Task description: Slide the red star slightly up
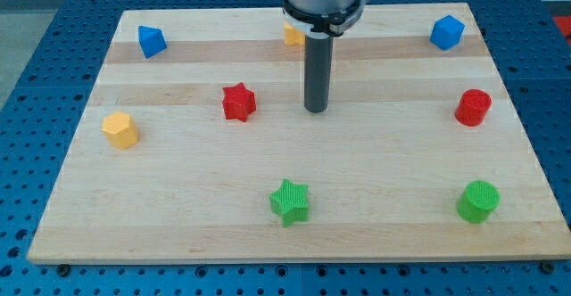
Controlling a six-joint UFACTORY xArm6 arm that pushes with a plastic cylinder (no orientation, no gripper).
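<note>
The red star (238,102) lies on the wooden board (178,198), left of centre. My tip (316,110) rests on the board to the right of the red star, about a block's width and a half away, at nearly the same height in the view. The tip touches no block. The dark rod rises from the tip to the arm's mount at the view's top.
A blue block (151,41) sits top left and a blue cube (447,32) top right. A yellow block (293,35) is partly hidden behind the rod. A yellow hexagon (119,129) is at left, a red cylinder (473,107) at right, a green star (290,201) and green cylinder (478,201) near the bottom.
</note>
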